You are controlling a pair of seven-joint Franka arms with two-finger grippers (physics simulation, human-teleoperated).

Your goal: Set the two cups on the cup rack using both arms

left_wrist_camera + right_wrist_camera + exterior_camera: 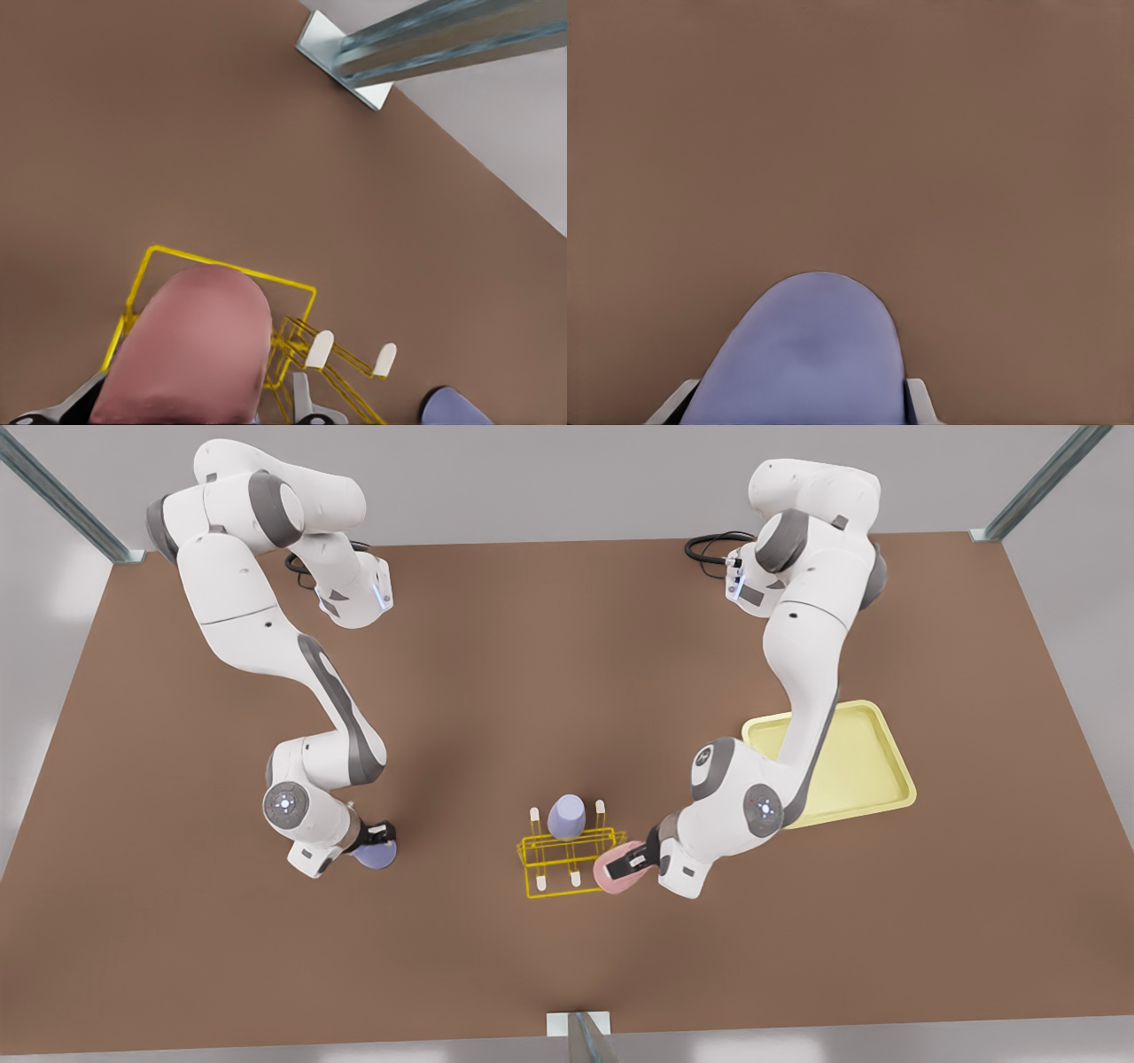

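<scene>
My left gripper [631,860], on the arm at the front view's right, is shut on the salmon pink cup [617,870]. It holds the cup tilted over against the corner of the yellow cup rack [567,837] nearest that arm. In the left wrist view the pink cup [190,354] covers part of the rack [230,267], beside white-tipped pegs [319,350]. On the front view's left, my right gripper [379,841] is shut on the lavender-blue cup [375,856], low over the table and well away from the rack. Grey fingers [920,400] flank that cup [802,354] in the right wrist view.
A second lavender tumbler [565,816] stands upside down on the rack's far side between two pegs. A pale yellow square tray [877,779] lies behind the left arm. The brown table [496,673] is bordered by metal frame posts [425,49] at the corners.
</scene>
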